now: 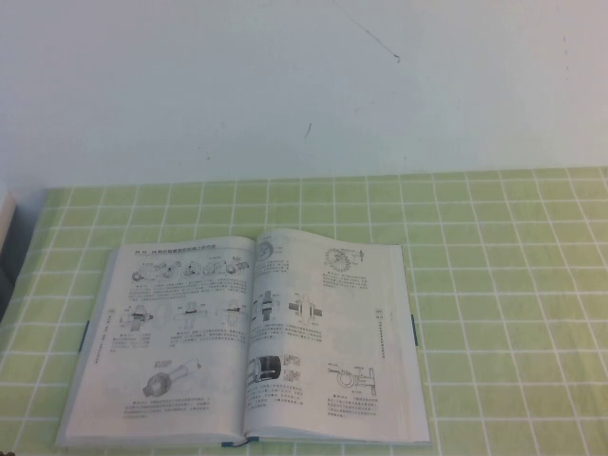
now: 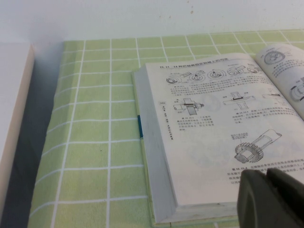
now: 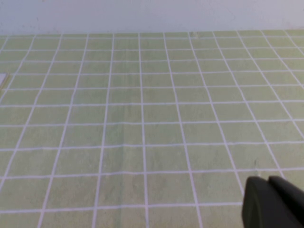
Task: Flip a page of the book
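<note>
The book [image 1: 247,342] lies open and flat on the green checked cloth, left of the table's middle. Both open pages show black drawings of mechanical parts with captions. The right-hand page [image 1: 332,332] lies down, slightly bowed near the spine. In the left wrist view the book's left-hand page [image 2: 213,123] and thick page edge fill the middle, with the bowed right-hand page [image 2: 285,71] beyond. My left gripper [image 2: 267,183] is shut and empty, held well above the table. My right gripper [image 3: 270,186] is shut and empty over bare cloth, apart from the book. Neither gripper shows in the high view.
The green cloth with white grid lines [image 1: 503,285] covers the table up to a white wall [image 1: 304,85]. A pale board or box [image 2: 12,123] stands off the table's left edge, with a dark gap beside it.
</note>
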